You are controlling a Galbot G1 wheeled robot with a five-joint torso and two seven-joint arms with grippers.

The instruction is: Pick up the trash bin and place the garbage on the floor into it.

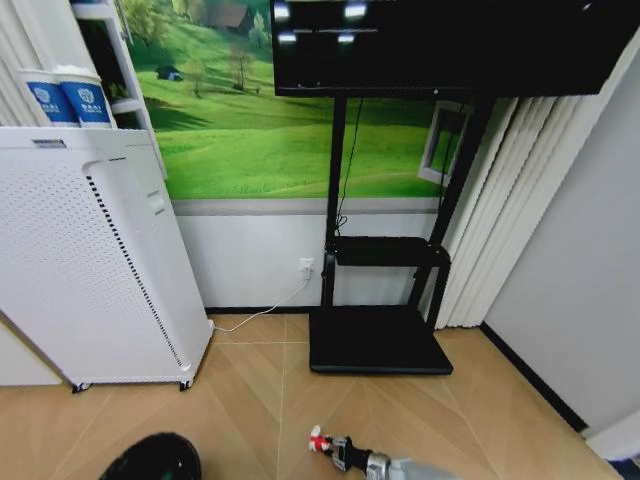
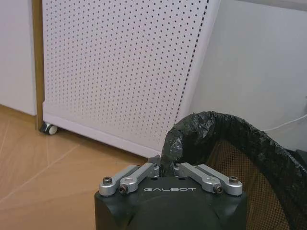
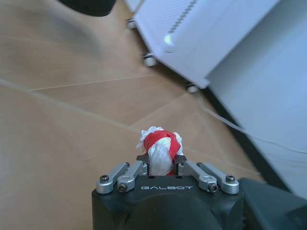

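The trash bin [image 2: 249, 143], a black mesh basket lined with a black bag, hangs from my left gripper [image 2: 167, 167], which is shut on its rim. In the head view the bin [image 1: 152, 459] sits at the bottom left, above the wooden floor. My right gripper [image 3: 160, 165] is shut on a crumpled red-and-white wrapper [image 3: 159, 146], one piece of the garbage, and holds it off the floor. The head view shows that gripper [image 1: 332, 448] at the bottom centre with the wrapper [image 1: 318, 441] at its tip, to the right of the bin. The bin's edge [image 3: 88, 5] also appears far off in the right wrist view.
A tall white perforated appliance on castors [image 1: 90, 260] stands at the left against the wall. A black TV stand with a flat base [image 1: 375, 340] is straight ahead, and a white cable [image 1: 260, 312] runs along the floor between them. Open wooden floor [image 1: 250, 400] lies in front.
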